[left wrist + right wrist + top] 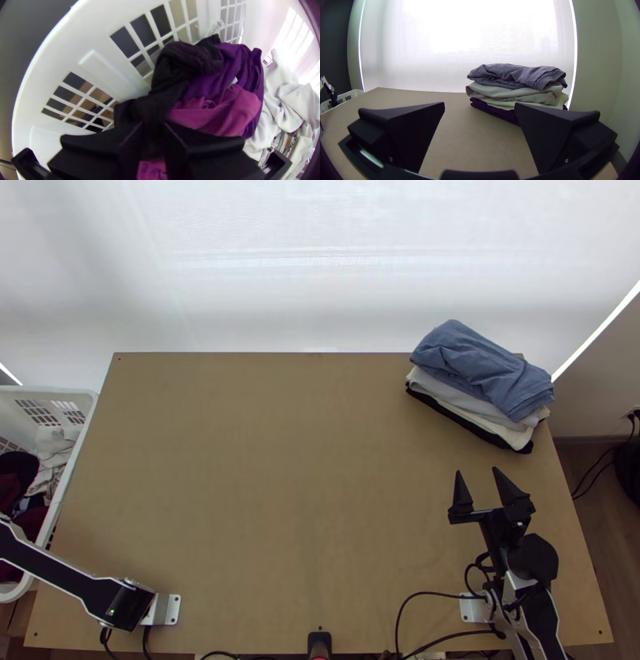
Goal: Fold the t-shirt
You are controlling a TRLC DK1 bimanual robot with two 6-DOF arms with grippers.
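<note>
Subject: one t-shirt to be folded. No garment can be confirmed as the t-shirt; the likeliest candidate is the dark cloth (186, 61), bunched inside the white basket (100, 20) off the table's left side. It lies against purple cloth (206, 86) and pink cloth (216, 116), with white cloth (290, 106) beside them.

Handling, as judged: light, soft and limp, with no stiffness of its own; not fragile, not notably slippery. It should sag and crumple when lifted, and may drag the purple or pink cloth along. Advised hold for lifting: a thick raised fold of the dark cloth, away from the basket wall. For folding, once spread on the table (280, 500), take it at hem corners or shoulders.

Left gripper (152, 124): down in the basket, close against the dark cloth, with pink cloth near it. It is clenched on the dark cloth.

Right gripper (477, 471): released, fingers (416, 126) spread wide, nothing between them. It is poised over the table's right side, on the near side of the folded stack (480, 372) and apart from it.
</note>
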